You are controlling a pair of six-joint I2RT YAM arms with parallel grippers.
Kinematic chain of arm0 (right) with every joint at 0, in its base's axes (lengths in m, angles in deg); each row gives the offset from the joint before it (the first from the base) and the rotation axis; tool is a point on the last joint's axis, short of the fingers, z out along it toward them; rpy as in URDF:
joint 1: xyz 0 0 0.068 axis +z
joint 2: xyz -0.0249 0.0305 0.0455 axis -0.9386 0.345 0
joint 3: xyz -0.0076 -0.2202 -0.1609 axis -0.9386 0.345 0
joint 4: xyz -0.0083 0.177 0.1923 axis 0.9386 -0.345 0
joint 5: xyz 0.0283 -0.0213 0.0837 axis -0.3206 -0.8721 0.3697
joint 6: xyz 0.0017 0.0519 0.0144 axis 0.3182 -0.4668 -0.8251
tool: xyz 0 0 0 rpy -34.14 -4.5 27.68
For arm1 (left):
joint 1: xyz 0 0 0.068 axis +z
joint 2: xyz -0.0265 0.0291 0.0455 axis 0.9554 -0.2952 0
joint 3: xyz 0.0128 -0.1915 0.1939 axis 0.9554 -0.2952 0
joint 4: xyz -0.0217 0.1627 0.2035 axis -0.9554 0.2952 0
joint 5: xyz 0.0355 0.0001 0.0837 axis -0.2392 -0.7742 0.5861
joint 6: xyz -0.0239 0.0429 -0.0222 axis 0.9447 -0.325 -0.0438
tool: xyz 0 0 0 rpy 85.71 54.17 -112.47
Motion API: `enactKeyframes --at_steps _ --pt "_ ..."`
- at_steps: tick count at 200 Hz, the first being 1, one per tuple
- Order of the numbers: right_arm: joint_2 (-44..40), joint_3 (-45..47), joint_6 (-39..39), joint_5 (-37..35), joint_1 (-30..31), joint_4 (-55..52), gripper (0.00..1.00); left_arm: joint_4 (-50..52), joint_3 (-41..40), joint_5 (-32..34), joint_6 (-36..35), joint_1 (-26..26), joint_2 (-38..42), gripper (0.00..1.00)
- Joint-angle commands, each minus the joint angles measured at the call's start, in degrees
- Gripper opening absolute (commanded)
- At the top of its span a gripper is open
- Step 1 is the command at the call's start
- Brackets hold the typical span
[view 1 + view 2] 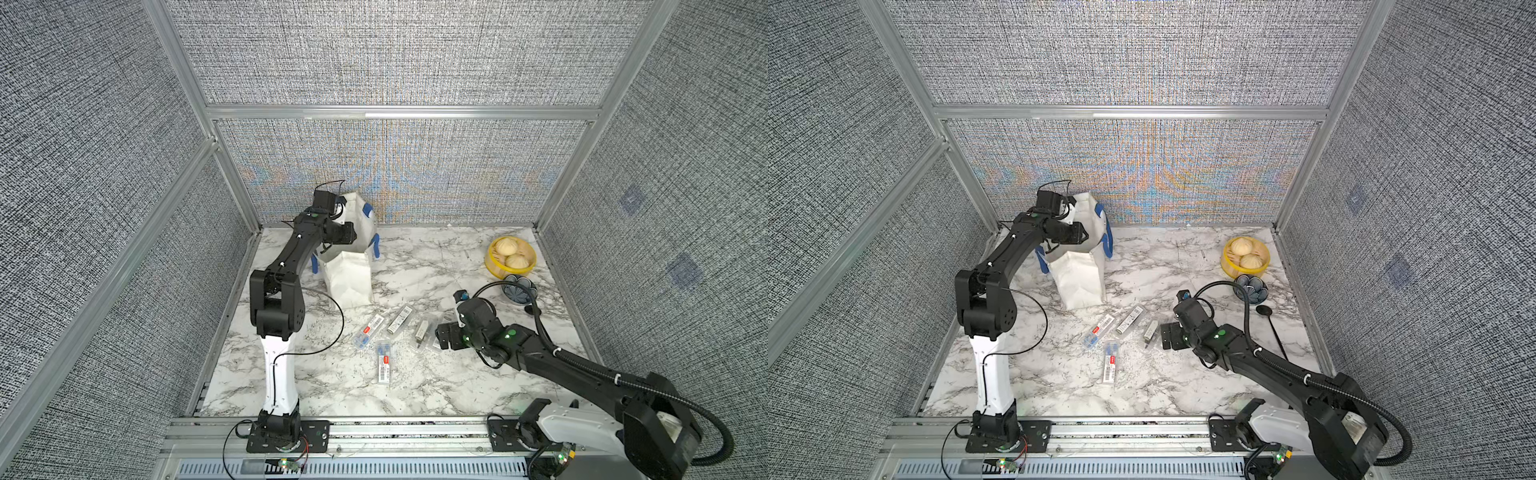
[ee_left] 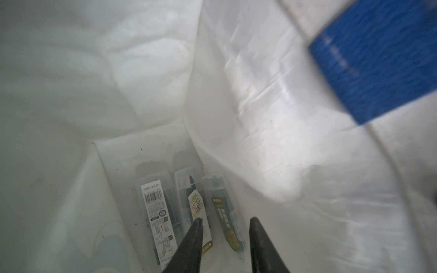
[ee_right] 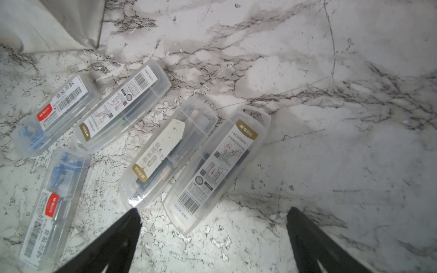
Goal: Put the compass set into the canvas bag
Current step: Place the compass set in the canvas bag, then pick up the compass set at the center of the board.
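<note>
The canvas bag stands upright at the back left of the marble table. My left gripper hangs inside its mouth, jaws a little apart with nothing between them. Three clear compass set cases lie on the bag's bottom below it. In both top views the left fingers are hidden in the bag. Several more clear compass set cases lie on the table in front of the bag. My right gripper hovers open at the right end of that group, empty.
A yellow steamer basket with two buns stands at the back right, with a blue patterned bowl and a black spoon in front of it. A blue strap handle hangs at the bag's rim. Grey walls close three sides.
</note>
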Motion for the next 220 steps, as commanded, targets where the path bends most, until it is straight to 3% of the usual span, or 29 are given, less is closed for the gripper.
enactKeyframes --at_steps 1,72,111,188,220 --pt "0.63 -1.18 -3.98 -0.13 0.0 -6.96 0.93 -2.57 -0.53 -2.09 0.09 -0.07 2.17 0.36" --pt "5.64 -5.52 -7.3 0.46 0.0 -11.46 0.87 -4.88 -3.38 -3.13 0.28 -1.87 12.66 0.38" --pt "11.26 -9.51 -9.01 1.7 0.09 -12.08 0.85 -7.48 -6.85 -6.04 3.93 -3.24 18.35 0.38" --pt "20.69 -15.68 -14.53 -2.77 1.84 -15.45 0.8 -10.43 -26.33 -10.08 5.05 -7.91 29.59 0.38" --pt "23.02 -16.15 -14.52 -2.04 2.53 -14.45 0.8 -11.96 -30.07 -12.73 5.73 -8.16 31.58 0.38"
